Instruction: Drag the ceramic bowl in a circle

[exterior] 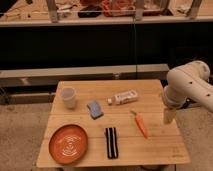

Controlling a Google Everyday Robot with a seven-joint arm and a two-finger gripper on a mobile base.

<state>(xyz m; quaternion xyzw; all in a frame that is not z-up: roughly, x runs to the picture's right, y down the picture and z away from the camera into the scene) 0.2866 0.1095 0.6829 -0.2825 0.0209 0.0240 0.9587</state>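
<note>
In the camera view, we find the ceramic bowl (69, 144) lying flat at the front left corner of the worktop (156, 150), close to both the front and left edges. The pincer (169, 118) hangs at the far right, over the right edge of the worktop and well apart from the bowl. It is released and empty, with nothing between its fingers.

We judge the step in hand to be the reach, since no contact has been made yet. Between the pincer and the bowl lie a carrot (141, 125) and a black striped object (111, 142), the latter just beside the bowl's right rim. We should travel high enough to pass over both, then come down on the bowl from above.

For the drag, we would place one finger inside the rim and one outside, or press down lightly into the shallow dish, so that the bowl slides and does not tip. A hard clench seems unnecessary.

The circle needs care. We have little room towards the front and left, so we would curve inward, towards the middle of the worktop. The white cup (68, 97) and a blue sponge-like object (94, 109) stand behind the bowl, so we keep the loop small, slow and clear of them and of the striped object.
</note>
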